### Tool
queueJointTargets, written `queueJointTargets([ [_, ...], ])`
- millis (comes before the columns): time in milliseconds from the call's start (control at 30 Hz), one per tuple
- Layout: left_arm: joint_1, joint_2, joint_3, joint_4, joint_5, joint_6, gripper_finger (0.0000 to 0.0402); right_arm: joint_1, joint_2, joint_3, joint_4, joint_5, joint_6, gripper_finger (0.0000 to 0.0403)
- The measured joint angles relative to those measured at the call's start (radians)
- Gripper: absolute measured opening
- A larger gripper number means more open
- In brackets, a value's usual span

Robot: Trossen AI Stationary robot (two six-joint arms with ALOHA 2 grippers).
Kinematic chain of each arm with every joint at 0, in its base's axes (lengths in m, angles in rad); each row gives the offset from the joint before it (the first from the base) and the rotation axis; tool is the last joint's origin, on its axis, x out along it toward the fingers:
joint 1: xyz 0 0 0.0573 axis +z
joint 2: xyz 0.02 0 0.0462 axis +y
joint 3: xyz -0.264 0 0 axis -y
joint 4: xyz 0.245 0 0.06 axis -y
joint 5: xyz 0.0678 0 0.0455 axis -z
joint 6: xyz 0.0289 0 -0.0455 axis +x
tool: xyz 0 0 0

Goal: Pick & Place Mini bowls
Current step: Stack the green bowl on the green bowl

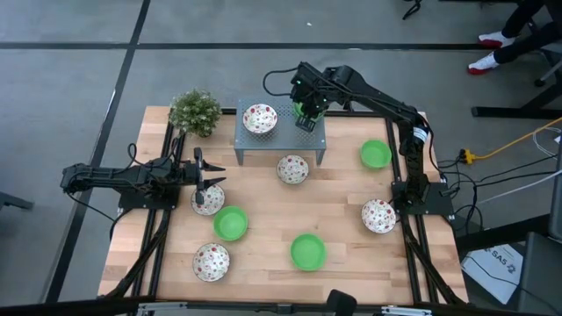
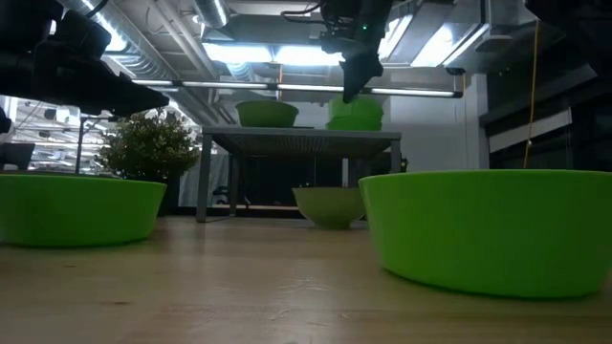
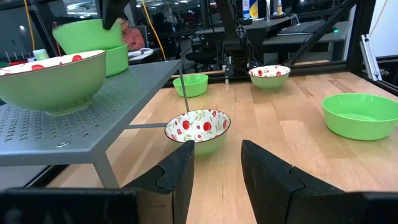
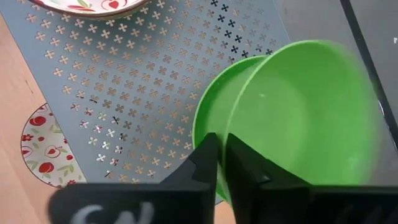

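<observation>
My right gripper (image 1: 306, 116) hangs over the right part of the grey perforated stand (image 1: 281, 140), shut on a bright green mini bowl (image 4: 298, 112). That bowl tilts over a second green bowl (image 4: 208, 121) standing on the stand. A red-patterned white bowl (image 1: 260, 118) stands on the stand's left part. Another patterned bowl (image 3: 198, 127) sits on the table by the stand's front leg. My left gripper (image 3: 214, 174) waits at the table's left, level and open, with nothing between its fingers. My right gripper pinches the upper green bowl's rim (image 4: 225, 140), one finger inside the bowl and one outside. The fingers (image 3: 112, 12) slant down from above. The bowl is tilted over the lower green bowl; whether it touches that bowl I cannot tell.
On the table lie more bowls: green ones (image 1: 376, 154), (image 1: 231, 223), (image 1: 308, 251) and patterned ones (image 1: 378, 215), (image 1: 212, 262), (image 1: 208, 200), the last just below my left gripper. A small potted plant (image 1: 195, 111) stands at the far left beside the stand.
</observation>
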Motion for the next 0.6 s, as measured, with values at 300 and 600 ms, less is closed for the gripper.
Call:
queueJointTargets([
  [300,0.0,0.0,0.0,0.0,0.0,0.0,0.0127,0.0,0.0,0.0,0.0,-0.001,-0.003,0.0016],
  [600,0.0,0.0,0.0,0.0,0.0,0.0,0.0127,0.0,0.018,0.0,0.0,0.0,0.003,0.0022],
])
